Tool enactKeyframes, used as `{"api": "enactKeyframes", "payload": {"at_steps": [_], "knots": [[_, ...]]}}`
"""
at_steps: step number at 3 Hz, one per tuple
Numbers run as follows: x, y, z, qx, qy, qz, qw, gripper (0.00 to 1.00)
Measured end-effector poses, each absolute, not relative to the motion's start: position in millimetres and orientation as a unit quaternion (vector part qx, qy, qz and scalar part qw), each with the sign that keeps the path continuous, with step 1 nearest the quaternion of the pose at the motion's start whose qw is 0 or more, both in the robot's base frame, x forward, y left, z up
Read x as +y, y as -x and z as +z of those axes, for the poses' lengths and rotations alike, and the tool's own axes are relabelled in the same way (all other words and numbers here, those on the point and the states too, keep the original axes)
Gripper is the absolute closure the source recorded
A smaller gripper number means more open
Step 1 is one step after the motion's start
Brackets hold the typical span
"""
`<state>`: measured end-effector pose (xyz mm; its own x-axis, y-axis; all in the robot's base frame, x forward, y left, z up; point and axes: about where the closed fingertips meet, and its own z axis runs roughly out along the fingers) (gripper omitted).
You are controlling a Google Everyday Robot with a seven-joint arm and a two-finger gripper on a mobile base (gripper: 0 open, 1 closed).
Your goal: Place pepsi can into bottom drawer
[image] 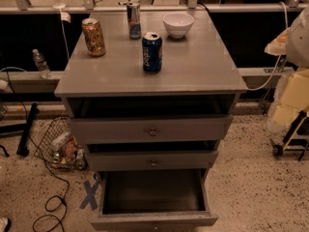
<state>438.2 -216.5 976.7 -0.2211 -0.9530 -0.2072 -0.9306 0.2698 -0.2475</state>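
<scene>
The pepsi can (152,52), dark blue with a silver top, stands upright near the middle of the grey cabinet top (203,66). The bottom drawer (153,220) is pulled far out, and its dark inside looks empty. The two shallower drawers above it stand slightly open. My gripper (279,43) is a pale shape at the right edge, beside my white arm. It is higher than the cabinet top and well to the right of the can. It holds nothing that I can see.
An orange-gold can (93,36), a slim blue-silver can (133,20) and a white bowl (178,24) stand behind the pepsi can. A wire basket (60,146), cables and a blue tape cross (91,195) lie on the floor at the left. My gripper's yellow padded finger (294,95) is at the right.
</scene>
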Motion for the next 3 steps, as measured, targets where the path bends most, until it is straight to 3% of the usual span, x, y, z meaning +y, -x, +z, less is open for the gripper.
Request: {"api": "enactKeyframes", "payload": {"at_steps": [2,3], "knots": [[-217.8,-449.1,974.5,0.784,0.592,-0.021,0.186,0.0],[-209.1,-503.5,961.1,0.783,0.567,0.026,0.255,0.0]]}}
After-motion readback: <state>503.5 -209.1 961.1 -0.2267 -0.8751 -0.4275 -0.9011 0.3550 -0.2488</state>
